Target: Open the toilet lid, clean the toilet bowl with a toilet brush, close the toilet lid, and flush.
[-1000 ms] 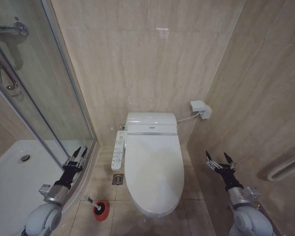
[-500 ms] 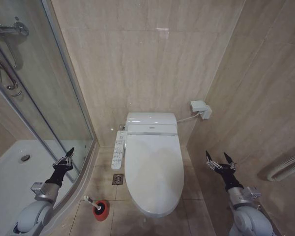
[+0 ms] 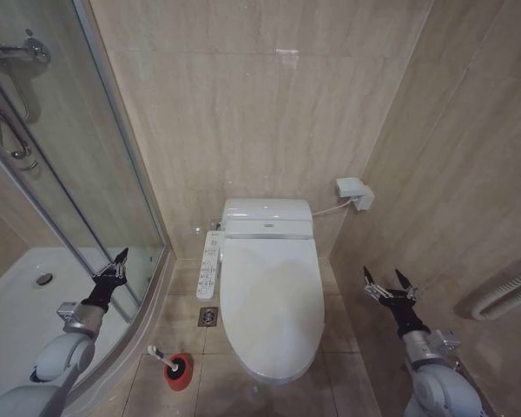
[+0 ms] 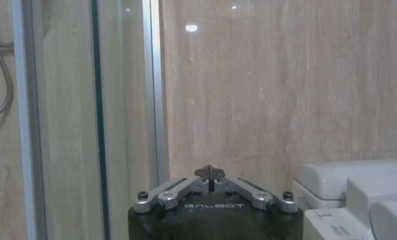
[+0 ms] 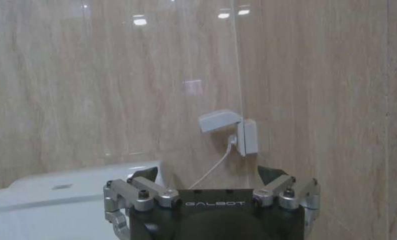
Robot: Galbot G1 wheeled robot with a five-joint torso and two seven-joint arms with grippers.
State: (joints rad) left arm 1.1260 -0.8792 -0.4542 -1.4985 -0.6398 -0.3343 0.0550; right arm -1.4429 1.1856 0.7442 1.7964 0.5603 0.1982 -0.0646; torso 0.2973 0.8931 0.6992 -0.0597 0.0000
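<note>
The toilet lid [image 3: 271, 300] is lying shut over the bowl while the left hand [image 3: 113, 268], fingers pressed together, is hovering beside the shower glass [image 3: 87, 174] and the right hand [image 3: 387, 287] is waiting spread near the wall. The toilet brush [image 3: 161, 355] is resting in its red holder [image 3: 179, 369] on the floor; a careless left reach is risking a knock against the glass or tipping the holder.

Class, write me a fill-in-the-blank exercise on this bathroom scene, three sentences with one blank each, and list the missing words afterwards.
1. The toilet lid is ____ over the bowl.
2. The toilet brush stands on the floor in a holder coloured ____.
3. The left gripper is shut, while the right gripper is ____.

Missing words: closed; red; open
</note>
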